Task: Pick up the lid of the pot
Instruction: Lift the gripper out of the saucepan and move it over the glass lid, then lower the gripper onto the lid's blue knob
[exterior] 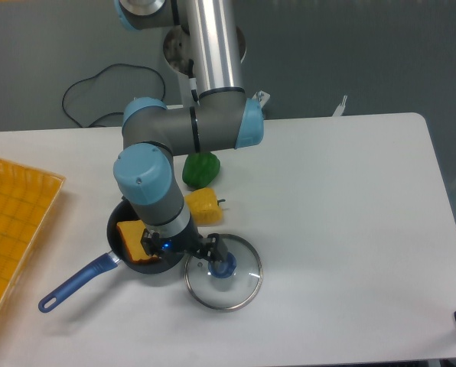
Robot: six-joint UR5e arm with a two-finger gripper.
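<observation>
Round, clear-glass pot lid [236, 287] lies on the white desk [350, 229] beside a black pan [148, 267], our black two-finger claw [184, 248] hovering, fingers parted. We should centre it over the round blue knob [225, 267] before descending straight.

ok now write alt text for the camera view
A robot's open claw hangs around the near gap between a clear pot lid with a blue knob and a black pan with a blue handle. Behind them on the white table sit a yellow pepper and a green pepper.
</observation>
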